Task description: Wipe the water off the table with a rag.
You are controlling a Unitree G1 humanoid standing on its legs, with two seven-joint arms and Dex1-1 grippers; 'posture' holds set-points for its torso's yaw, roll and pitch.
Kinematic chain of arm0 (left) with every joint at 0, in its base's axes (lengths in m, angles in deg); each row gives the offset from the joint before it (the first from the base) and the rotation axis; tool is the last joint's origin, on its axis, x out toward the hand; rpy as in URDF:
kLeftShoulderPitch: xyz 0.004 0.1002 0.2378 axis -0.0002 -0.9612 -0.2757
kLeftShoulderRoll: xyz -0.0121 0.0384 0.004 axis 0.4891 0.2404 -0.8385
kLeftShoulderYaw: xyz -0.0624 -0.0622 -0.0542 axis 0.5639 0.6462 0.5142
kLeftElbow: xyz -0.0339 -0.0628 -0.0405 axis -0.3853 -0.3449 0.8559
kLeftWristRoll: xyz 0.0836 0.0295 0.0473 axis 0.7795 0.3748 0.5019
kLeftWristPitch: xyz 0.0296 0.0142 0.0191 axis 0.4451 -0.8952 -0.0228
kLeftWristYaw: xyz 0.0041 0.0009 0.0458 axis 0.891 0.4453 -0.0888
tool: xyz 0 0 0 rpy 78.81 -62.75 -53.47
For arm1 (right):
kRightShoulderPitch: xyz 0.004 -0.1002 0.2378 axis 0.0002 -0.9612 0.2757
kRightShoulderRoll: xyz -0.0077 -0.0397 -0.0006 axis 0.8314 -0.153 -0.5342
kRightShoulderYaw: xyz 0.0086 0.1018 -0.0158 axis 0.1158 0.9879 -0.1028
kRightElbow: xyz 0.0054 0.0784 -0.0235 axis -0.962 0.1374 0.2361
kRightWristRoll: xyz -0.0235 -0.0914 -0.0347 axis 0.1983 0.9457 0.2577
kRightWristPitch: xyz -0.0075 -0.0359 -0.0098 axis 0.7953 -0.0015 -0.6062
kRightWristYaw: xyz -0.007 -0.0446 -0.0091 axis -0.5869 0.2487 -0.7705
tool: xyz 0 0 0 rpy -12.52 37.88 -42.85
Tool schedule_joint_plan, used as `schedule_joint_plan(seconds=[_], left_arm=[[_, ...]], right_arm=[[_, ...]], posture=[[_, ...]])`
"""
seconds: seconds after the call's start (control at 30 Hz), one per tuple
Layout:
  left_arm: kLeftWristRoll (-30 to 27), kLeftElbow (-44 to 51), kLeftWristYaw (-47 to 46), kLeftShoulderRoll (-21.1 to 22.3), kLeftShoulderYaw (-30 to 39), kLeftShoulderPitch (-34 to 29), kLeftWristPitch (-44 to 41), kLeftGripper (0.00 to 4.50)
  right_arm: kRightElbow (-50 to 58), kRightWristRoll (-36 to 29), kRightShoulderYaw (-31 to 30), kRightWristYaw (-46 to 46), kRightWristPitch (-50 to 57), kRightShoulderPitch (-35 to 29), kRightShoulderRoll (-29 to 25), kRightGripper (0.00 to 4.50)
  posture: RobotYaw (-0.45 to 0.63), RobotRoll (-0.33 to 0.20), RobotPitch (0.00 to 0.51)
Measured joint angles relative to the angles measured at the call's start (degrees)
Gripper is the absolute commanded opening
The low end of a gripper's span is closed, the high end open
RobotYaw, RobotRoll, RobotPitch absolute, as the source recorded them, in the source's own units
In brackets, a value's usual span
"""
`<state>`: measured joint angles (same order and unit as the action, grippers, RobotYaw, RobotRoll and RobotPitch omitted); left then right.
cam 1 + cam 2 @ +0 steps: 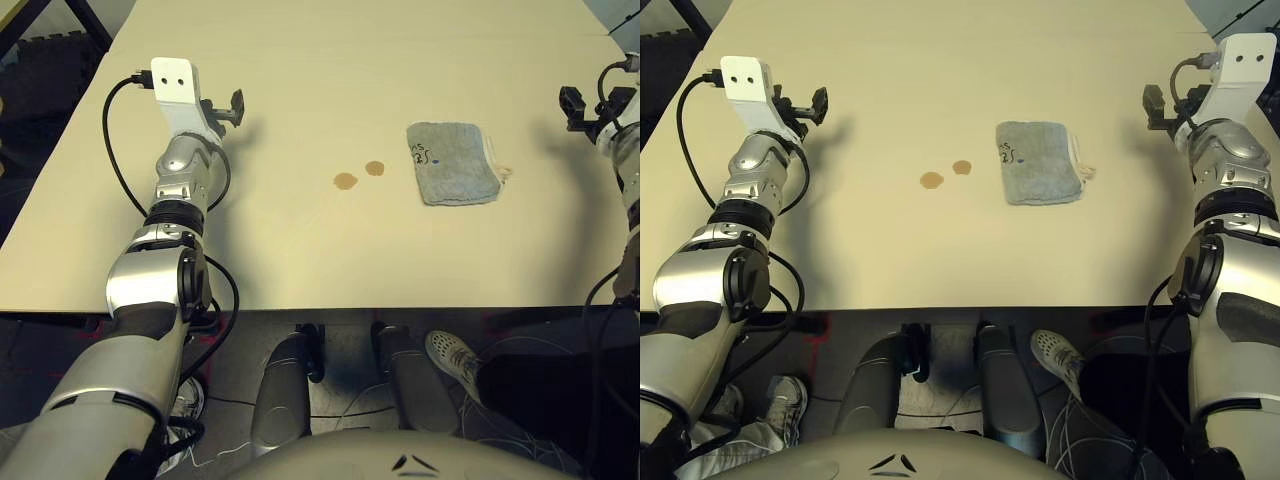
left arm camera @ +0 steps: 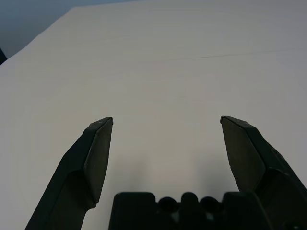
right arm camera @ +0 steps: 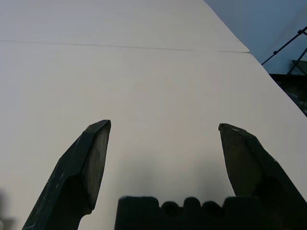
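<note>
Jaws wide open, empty, both grippers: left (image 2: 165, 122), right (image 3: 163, 127).

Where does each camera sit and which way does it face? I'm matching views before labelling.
Left eye: on the head, looking down at the table, rag and water; left arm in full, right gripper at the edge.
Right eye: same head, same scene, both silver forearms showing.
Left wrist: along the open left gripper at bare table.
Right wrist: along the open right gripper at bare table.
Both eyes share rag and water; both wrist views share the tabletop.
</note>
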<state>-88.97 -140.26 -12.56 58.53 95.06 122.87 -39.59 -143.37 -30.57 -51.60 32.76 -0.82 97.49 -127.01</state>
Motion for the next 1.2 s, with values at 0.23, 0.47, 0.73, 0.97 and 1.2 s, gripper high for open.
schedule_joint_plan(seconds=[0.23,0.47,0.73,0.97,1.2], left_arm=[[-0.08,0.0,-0.54,0.42,1.07,-1.01,-0.26,4.5],[-0.17,0.03,7.81,2.12,0.92,-0.5,-1.56,4.5],[-1.05,2.93,32.01,6.42,-1.73,5.26,-9.59,4.5],[-0.96,6.85,49.14,7.65,-6.12,5.66,-16.35,4.5],[-0.72,11.99,58.53,9.26,-10.33,4.63,-20.84,4.5]], right_arm=[[-0.02,-0.26,0.09,-1.67,0.84,0.01,0.72,4.49],[-0.04,-1.13,0.06,-6.4,9.46,0.78,0.73,4.49],[-0.6,-2.73,0.26,-14.5,29.38,4.84,-3.81,4.49],[-0.88,-3.84,0.3,-19.65,41.46,5.79,-6.19,4.49],[-0.88,-0.47,-7.41,-35.35,55.05,5.8,-8.91,4.49]], posture=[[-0.13,0.0,0.249],[-0.11,0.0,0.241],[-0.09,0.0,0.243],[-0.09,0.0,0.245],[-0.1,0.0,0.258]])
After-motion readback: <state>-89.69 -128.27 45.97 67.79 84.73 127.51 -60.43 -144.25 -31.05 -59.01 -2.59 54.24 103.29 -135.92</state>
